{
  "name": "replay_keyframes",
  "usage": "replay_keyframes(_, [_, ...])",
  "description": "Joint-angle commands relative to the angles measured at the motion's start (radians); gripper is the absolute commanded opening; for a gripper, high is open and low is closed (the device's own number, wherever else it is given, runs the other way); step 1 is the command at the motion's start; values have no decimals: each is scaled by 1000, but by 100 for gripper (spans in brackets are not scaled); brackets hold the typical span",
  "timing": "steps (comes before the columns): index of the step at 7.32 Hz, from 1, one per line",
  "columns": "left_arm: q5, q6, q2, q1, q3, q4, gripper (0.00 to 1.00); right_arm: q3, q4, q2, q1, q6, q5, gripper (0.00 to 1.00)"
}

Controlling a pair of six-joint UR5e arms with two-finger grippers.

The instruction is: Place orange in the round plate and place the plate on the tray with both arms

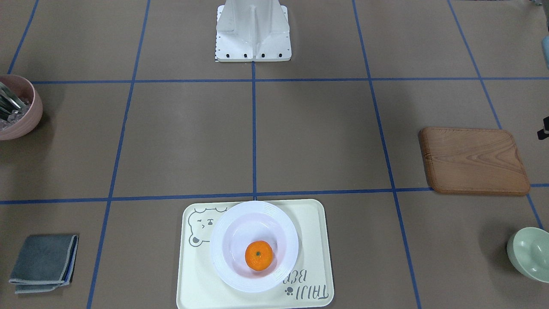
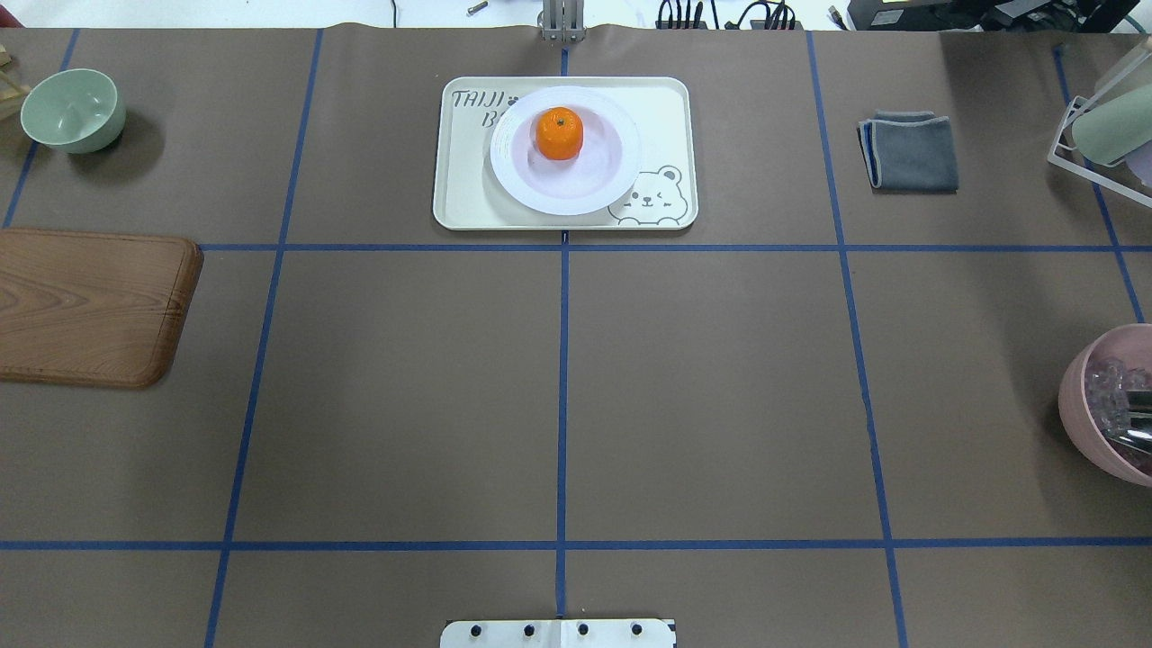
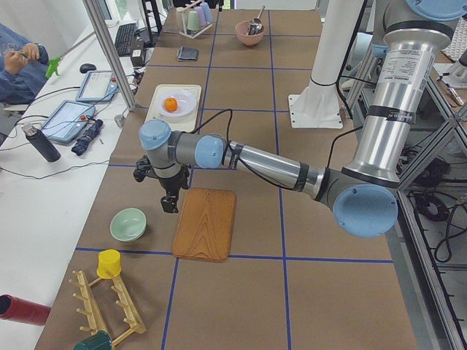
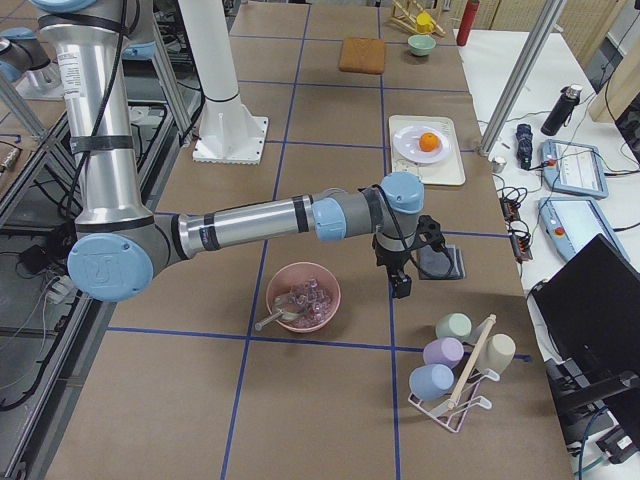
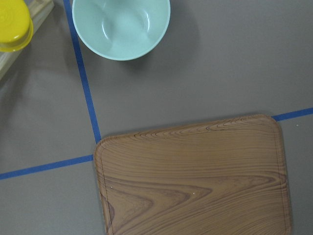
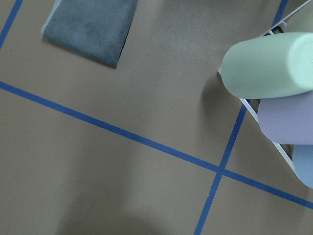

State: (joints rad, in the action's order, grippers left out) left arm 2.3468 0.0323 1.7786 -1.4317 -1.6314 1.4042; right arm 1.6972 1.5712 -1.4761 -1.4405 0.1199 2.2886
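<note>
The orange (image 1: 258,255) lies in the sunken centre of the white round plate (image 1: 227,227), and the plate stands on the cream bear tray (image 1: 309,240) at the table's far middle edge. In the overhead view the orange (image 2: 559,133) sits slightly off the plate's (image 2: 589,193) centre. Neither arm is near the tray (image 2: 459,180). My left gripper (image 3: 169,204) hangs over the table beside the wooden board, and my right gripper (image 4: 401,285) hangs near the grey cloth. Both show only in the side views, and they are open.
A wooden board (image 1: 474,161) and a pale green bowl (image 1: 529,253) lie on my left side. A pink bowl (image 1: 17,107) with a scoop, a folded grey cloth (image 1: 43,262) and a cup rack (image 4: 455,365) are on my right. A person sits past the far edge.
</note>
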Motion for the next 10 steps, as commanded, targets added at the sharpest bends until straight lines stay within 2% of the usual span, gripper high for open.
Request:
replay_keyframes(1, [2, -2, -14, -1, 1, 5, 98, 1, 6, 0, -4, 3, 2, 100])
replay_keyframes(4, [3, -55, -14, 2, -4, 18, 98, 2, 76, 20, 2, 4, 2, 100])
replay_keyframes(10, [3, -52, -27, 5, 2, 65, 98, 12, 84, 7, -12, 4, 5, 100])
